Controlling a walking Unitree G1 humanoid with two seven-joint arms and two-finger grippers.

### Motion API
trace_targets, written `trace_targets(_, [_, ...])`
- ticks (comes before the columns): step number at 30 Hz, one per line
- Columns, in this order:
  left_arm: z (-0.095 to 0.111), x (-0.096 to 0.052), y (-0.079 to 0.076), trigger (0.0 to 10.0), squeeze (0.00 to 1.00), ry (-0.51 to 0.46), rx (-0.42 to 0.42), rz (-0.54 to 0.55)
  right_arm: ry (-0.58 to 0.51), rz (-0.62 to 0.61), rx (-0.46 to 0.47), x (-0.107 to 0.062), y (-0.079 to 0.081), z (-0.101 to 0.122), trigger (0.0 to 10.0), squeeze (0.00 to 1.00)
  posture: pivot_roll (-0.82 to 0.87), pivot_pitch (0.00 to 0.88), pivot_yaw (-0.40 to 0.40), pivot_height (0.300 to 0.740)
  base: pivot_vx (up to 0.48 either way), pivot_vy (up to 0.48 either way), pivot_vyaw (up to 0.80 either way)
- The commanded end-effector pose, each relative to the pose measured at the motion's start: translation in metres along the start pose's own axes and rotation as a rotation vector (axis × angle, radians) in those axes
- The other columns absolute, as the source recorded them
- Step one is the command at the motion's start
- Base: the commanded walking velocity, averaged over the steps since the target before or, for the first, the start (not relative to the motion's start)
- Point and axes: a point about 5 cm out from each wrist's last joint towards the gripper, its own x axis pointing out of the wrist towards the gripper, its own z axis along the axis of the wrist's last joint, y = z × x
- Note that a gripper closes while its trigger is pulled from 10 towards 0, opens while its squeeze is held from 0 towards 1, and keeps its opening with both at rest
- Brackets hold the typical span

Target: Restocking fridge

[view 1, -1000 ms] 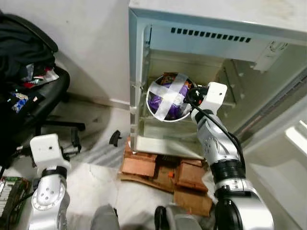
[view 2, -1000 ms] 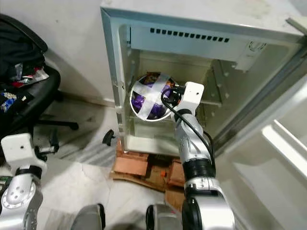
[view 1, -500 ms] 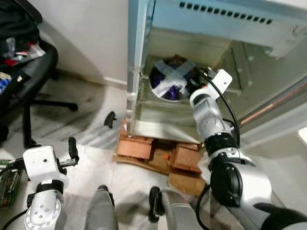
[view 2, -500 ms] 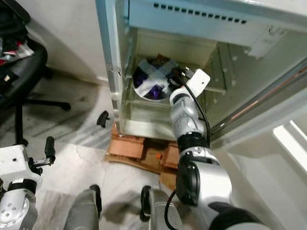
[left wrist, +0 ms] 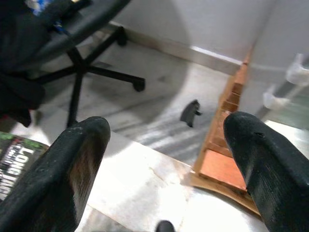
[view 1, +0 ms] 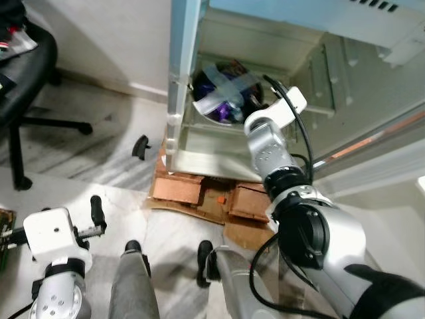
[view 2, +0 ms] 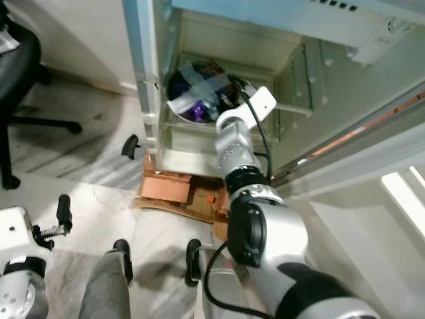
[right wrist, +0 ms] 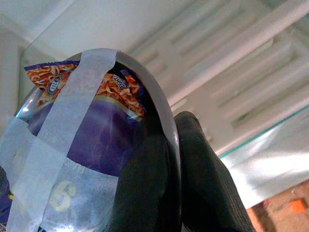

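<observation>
Right wrist view: right gripper (right wrist: 166, 159) pinching rim of taped bowl (view 1: 222, 93) deep inside fridge (view 1: 199, 133); tilted, liable to spill if let go before resting; left gripper (left wrist: 164, 154) wide, idle.

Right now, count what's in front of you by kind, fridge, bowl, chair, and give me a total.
Fridge: 1
Taped bowl, clamped at the rim by the right gripper: 1
Office chair: 1
Small black piece on the floor: 1
Total: 4
</observation>
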Motion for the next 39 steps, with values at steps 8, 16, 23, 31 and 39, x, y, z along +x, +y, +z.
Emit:
trace_targets(8, [0.005, 0.014, -0.02, 10.0, 0.0, -0.035, 0.006, -0.113, -0.063, 0.166, -0.208, 0.001, 0.003, 0.014, 10.0, 0.0, 0.2, 0.365, -0.197, 0.74, 0.0, 0.0, 0.0])
trace_targets(16, [0.007, 0.031, -0.036, 10.0, 0.0, -0.071, 0.014, -0.195, -0.076, 0.167, -0.364, -0.001, -0.045, 0.025, 10.0, 0.0, 0.16, 0.267, -0.164, 0.74, 0.0, 0.0, 0.0])
trace_targets(23, [0.01, 0.053, -0.044, 10.0, 0.0, -0.1, 0.011, -0.259, -0.105, 0.175, -0.437, -0.018, -0.078, 0.027, 10.0, 0.0, 0.11, 0.138, -0.122, 0.74, 0.0, 0.0, 0.0])
trace_targets(31, [0.011, 0.059, -0.044, 10.0, 0.0, -0.159, 0.053, -0.312, -0.039, 0.204, -0.471, -0.062, -0.103, 0.013, 10.0, 0.0, 0.1, 0.055, -0.052, 0.74, 0.0, 0.0, 0.0])
trace_targets(39, [0.015, 0.066, -0.047, 10.0, 0.0, -0.198, 0.055, -0.368, -0.107, 0.183, -0.519, -0.091, -0.107, 0.03, 10.0, 0.0, 0.07, 0.016, -0.025, 0.74, 0.0, 0.0, 0.0])
